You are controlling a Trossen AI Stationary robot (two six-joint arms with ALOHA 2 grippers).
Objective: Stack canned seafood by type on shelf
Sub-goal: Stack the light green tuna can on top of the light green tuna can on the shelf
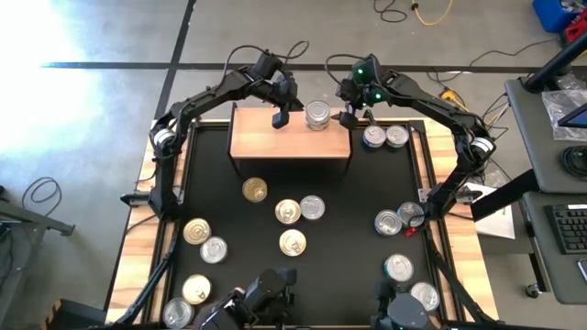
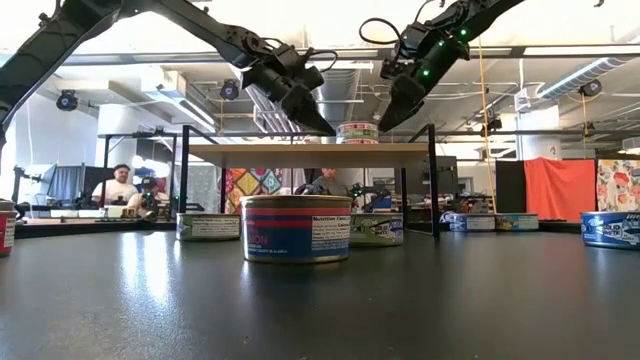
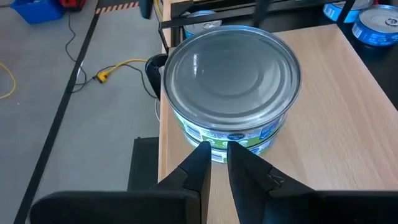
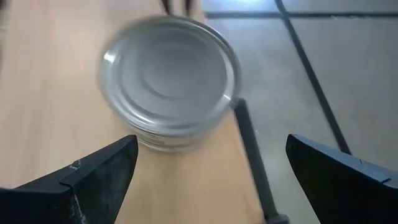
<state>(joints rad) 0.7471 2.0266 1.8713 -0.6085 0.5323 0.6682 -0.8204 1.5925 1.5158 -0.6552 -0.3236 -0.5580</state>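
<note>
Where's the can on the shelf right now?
The silver-lidded can stands on the shelf, toward its right rear in the high view, between the left gripper and right gripper.

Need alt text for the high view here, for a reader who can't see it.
Overhead: both grippers flank stacked silver-lidded cans on the wood shelf, left gripper shut, right gripper open. More cans, silver and gold-lidded, lie scattered on the black table.

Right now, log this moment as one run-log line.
left pincer: shut, empty, beside can stack | right pincer: open, other side of stack | shelf: one stack | table: loose cans remain
</note>
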